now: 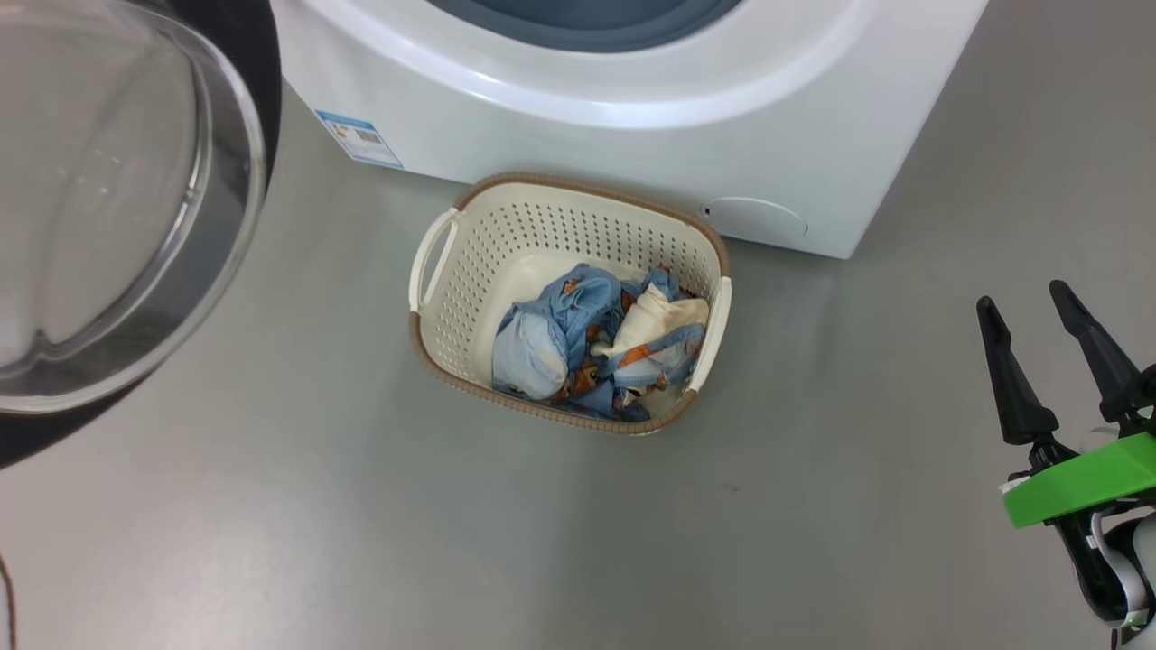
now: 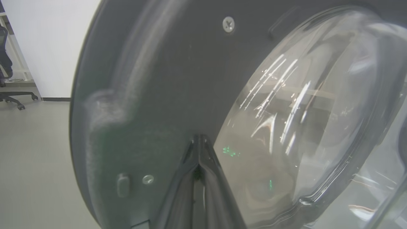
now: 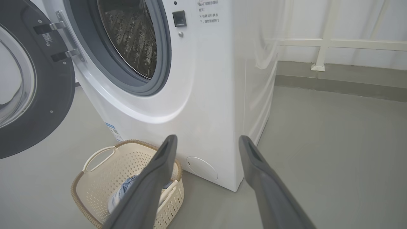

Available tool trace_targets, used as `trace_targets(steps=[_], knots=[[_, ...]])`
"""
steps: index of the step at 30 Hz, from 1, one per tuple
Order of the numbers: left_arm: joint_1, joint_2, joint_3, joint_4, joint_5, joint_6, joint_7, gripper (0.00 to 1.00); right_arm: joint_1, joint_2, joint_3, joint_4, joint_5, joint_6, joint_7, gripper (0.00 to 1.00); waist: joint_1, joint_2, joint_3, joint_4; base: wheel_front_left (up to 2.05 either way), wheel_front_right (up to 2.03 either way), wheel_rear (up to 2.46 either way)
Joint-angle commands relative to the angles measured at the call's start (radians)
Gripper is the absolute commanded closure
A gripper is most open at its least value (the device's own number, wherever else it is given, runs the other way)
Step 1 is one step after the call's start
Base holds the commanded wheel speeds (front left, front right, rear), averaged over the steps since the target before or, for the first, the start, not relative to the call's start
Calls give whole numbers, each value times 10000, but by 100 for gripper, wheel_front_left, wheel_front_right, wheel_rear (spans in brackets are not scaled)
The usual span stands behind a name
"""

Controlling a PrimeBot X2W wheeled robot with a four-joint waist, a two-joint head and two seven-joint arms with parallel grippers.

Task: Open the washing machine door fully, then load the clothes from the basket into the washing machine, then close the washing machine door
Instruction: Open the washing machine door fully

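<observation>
The washing machine door (image 1: 108,199) stands swung open at the left, its clear bulging glass facing me. In the left wrist view my left gripper (image 2: 199,137) is shut with nothing in it, its tips close against the door's (image 2: 159,79) dark inner rim beside the glass. The white washing machine (image 1: 632,99) has its steel drum (image 3: 130,35) exposed. In front of it on the floor sits the cream basket (image 1: 506,226), holding light blue clothes (image 1: 587,343) with orange and cream patches. My right gripper (image 1: 1022,296) hangs open to the right of the basket, well apart from it.
A blue label (image 1: 359,137) and a round cover (image 1: 754,217) mark the machine's lower front. Grey floor (image 1: 542,542) surrounds the basket. A white railing (image 3: 321,47) runs along the wall right of the machine. An office chair (image 2: 9,63) stands far beyond the door.
</observation>
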Motion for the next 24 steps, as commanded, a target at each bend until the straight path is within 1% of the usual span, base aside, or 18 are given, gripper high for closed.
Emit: trace_targets(steps=[1, 8, 15, 24], knots=[[-246, 813, 379, -99, 210, -5, -51, 100, -152, -233, 171, -256, -7, 73, -122, 0, -1, -1, 197, -64, 0, 0, 0], [-563, 924, 731, 103, 486, 53, -51, 100, -255, -368, 127, -312, -2, 73, -122, 0, -1, -1, 475, -129, 0, 0, 0], [-718, 909, 1063, 58, 779, 288, -51, 100, -333, -435, 87, -386, -12, 73, -122, 0, -1, -1, 697, -177, 0, 0, 0], [-865, 919, 1262, 186, 1017, 319, -51, 100, -390, -456, 53, -362, -24, 73, -122, 0, -1, -1, 747, -149, 0, 0, 0]])
